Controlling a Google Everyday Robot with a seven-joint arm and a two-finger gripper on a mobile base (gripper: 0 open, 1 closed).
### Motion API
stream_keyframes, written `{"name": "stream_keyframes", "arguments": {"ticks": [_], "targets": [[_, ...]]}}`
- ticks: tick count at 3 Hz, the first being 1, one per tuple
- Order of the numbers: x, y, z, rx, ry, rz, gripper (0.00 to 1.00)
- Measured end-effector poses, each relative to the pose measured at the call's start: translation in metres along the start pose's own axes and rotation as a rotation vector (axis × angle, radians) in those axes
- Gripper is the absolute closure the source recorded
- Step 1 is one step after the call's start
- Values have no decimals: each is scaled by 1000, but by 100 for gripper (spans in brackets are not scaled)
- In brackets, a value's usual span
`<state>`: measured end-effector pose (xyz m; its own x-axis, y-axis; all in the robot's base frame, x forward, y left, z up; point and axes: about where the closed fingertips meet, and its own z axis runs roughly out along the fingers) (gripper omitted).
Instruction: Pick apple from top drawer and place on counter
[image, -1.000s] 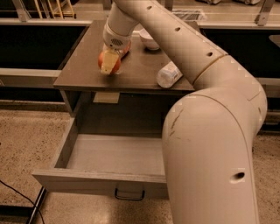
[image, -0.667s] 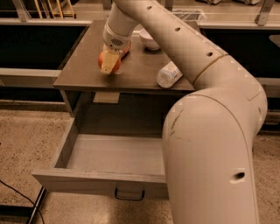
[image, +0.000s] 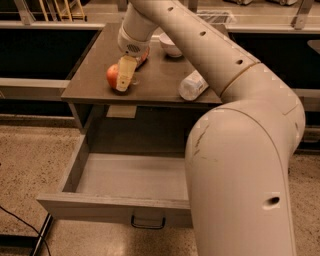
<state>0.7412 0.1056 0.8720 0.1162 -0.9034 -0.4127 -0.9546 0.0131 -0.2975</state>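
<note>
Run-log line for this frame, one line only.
gripper: at apple | apple: on counter, front left | top drawer: open

gripper (image: 121, 80) at counter (image: 160, 75) edged aside, apple (image: 112, 75) more exposed

Soft, even indoor light falls from above. The slightly glossy grey-brown counter (image: 155, 80) carries a pale sheen across its far part, with no hard glare. The cream-coloured robot arm (image: 240, 165) is the brightest thing in view, and its near bulk looms large at the lower right edge. The gripper (image: 125, 75), low over the counter's left part against the small red-orange apple (image: 112, 76), throws a short dark shadow beneath both. The wide grey top drawer (image: 115, 207) is evenly lit inside, while the cabinet recess behind it — and the openings to either side — sink into near black. The speckled floor (image: 30, 160) looks warm and dull.
</note>
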Motion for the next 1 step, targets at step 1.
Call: {"name": "stream_keyframes", "arguments": {"ticks": [1], "targets": [[0,0,0,0,0,0,0]]}}
